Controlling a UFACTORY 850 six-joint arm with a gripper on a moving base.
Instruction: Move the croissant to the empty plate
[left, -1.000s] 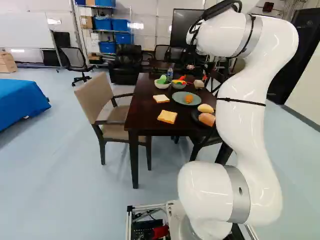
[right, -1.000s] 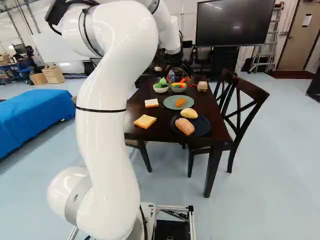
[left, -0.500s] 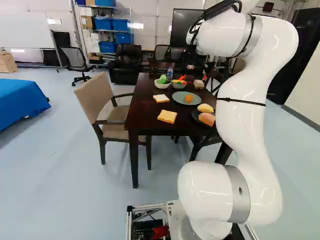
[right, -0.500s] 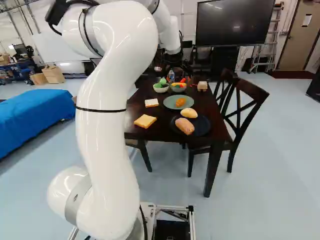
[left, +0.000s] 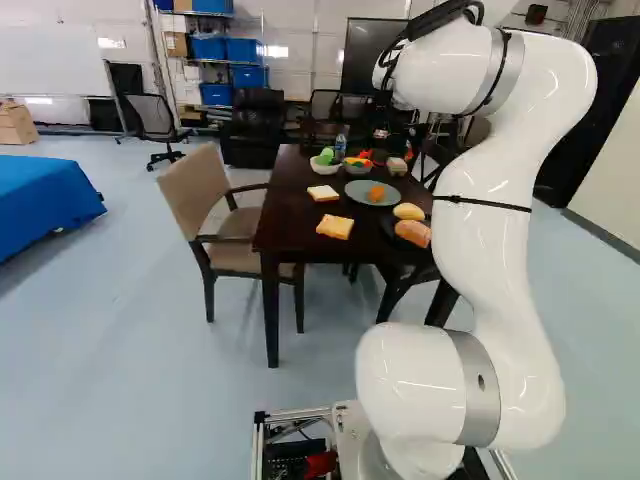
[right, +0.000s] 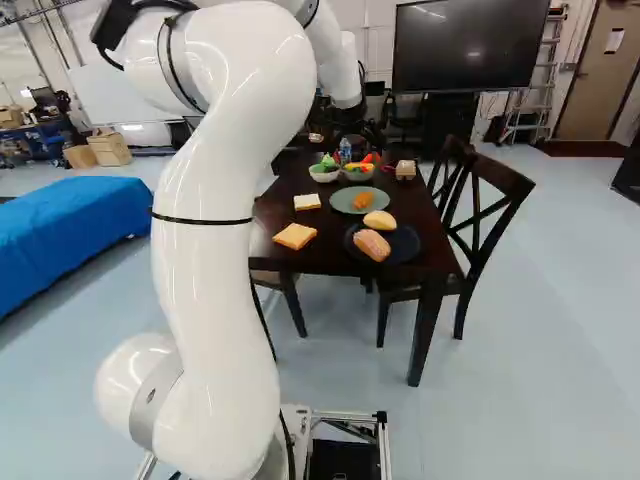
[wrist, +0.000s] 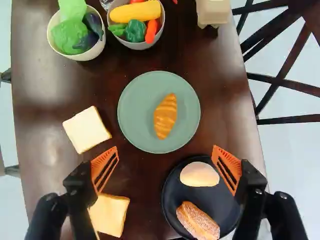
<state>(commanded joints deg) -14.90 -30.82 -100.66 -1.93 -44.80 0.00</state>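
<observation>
Right base view: the croissant (right: 363, 200) lies on the green plate (right: 341, 204), towards the far half of the desk (right: 330, 262). The black plate (right: 404, 248), bearing a roll (right: 380, 220) and a loaf (right: 371, 245), sits by the near right corner. The pincer (right: 348, 132) hangs beneath the arm's end, above the desk; how it stands cannot be told from here. A dark chair (right: 478, 240) is drawn up at the right edge.

Left base view: the arm (left: 497, 215) hides part of the desk's right side. A yellow slice (left: 335, 228) lies near the near edge, with a white slice (left: 323, 193) behind it. A beige chair (left: 200, 185) stands at the left edge.

Wrist view: the pincer (wrist: 166, 160) is spread wide, its orange pads (wrist: 105, 167) well apart. Ahead of it is the green plate with the croissant. The yellow slice is beside one finger, the black plate beside the other. Farther ahead, two bowls hold toy vegetables: one green and purple (wrist: 75, 32), the other mixed (wrist: 137, 22). A pale block (wrist: 212, 11) is near the right edge.
</observation>
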